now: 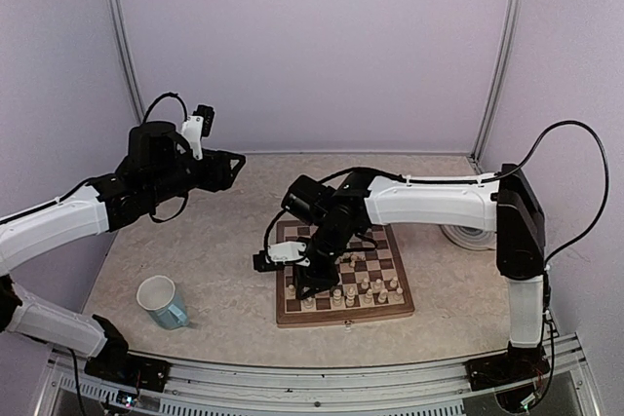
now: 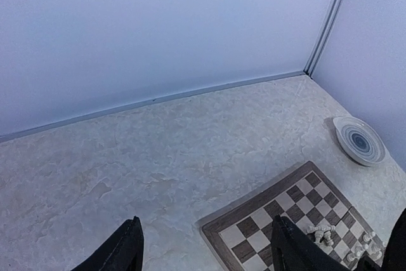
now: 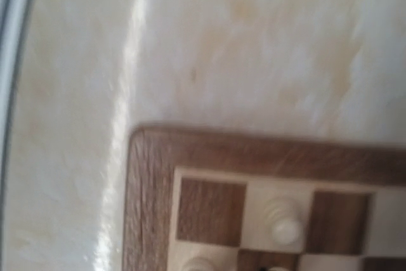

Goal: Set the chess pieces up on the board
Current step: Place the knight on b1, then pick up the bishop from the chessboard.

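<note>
One board (image 1: 390,311) lies at lower centre of the top view, carrying roughly ten chess pieces (image 1: 366,289), too small to count exactly. One mug (image 1: 163,301) lower left; one plate (image 2: 360,140) right.

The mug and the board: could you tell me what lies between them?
Only bare tabletop separates the mug from the board, as the top external view shows.

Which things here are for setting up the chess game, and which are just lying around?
For the job:
- square brown-and-cream checked wooden chessboard
- tiny cream wooden chess pieces

Just lying about:
- pale blue mug, white inside
- round grey-blue ringed plate
</note>
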Tool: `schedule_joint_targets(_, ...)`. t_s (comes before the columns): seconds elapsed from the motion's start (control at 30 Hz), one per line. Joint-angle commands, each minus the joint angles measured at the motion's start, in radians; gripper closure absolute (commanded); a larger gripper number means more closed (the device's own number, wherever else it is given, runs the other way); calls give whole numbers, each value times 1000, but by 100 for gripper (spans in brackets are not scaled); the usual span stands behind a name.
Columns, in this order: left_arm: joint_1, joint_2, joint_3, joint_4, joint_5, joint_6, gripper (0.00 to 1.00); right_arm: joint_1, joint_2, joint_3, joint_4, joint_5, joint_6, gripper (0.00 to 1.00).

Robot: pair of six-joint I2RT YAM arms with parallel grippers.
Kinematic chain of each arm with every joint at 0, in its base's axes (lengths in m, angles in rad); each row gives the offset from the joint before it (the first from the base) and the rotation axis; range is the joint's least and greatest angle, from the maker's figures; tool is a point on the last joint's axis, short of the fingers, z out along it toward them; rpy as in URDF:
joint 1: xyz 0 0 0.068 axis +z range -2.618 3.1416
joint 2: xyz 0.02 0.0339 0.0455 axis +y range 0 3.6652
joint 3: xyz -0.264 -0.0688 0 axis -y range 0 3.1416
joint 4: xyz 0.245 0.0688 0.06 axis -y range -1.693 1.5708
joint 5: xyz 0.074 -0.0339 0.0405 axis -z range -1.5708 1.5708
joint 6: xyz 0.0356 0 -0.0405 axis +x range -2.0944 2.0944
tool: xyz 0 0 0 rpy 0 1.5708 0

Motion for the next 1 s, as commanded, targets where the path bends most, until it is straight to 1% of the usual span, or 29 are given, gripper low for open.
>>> schedule_joint_targets(0.0,-4,25,25,-4,20,1,32,-66,-91,110,-66,-83,-4,62)
schedule_joint_targets(0.07,-19,46,39,-39,6,2,32,-127,-127,108,-54,-92,0,62)
schedule_joint_targets(0.17,-53,89,58,-70,-16,14,32,-234,-177,46,-12,-74,3,63)
schedule_joint_targets(0.3,-96,157,93,-108,9,22,33,-389,-236,-114,79,-49,3,66)
schedule_joint_targets(0.4,-126,234,138,-145,60,21,35,-457,-256,-220,135,-12,4,69)
schedule_joint_targets(0.5,-168,316,183,-169,108,19,37,-476,-271,-322,190,6,-2,69)
schedule_joint_targets(0.57,-195,361,207,-170,115,12,38,-475,-275,-369,218,-3,-5,69)
schedule_joint_targets(0.83,-259,499,252,-107,164,-53,39,-457,-244,-420,238,-64,-16,66)
schedule_joint_targets(0.9,-259,531,225,-48,188,-113,40,-447,-235,-421,239,-68,-18,66)
schedule_joint_targets(0.97,-254,540,162,74,217,-192,41,-441,-223,-417,245,-73,-16,66)
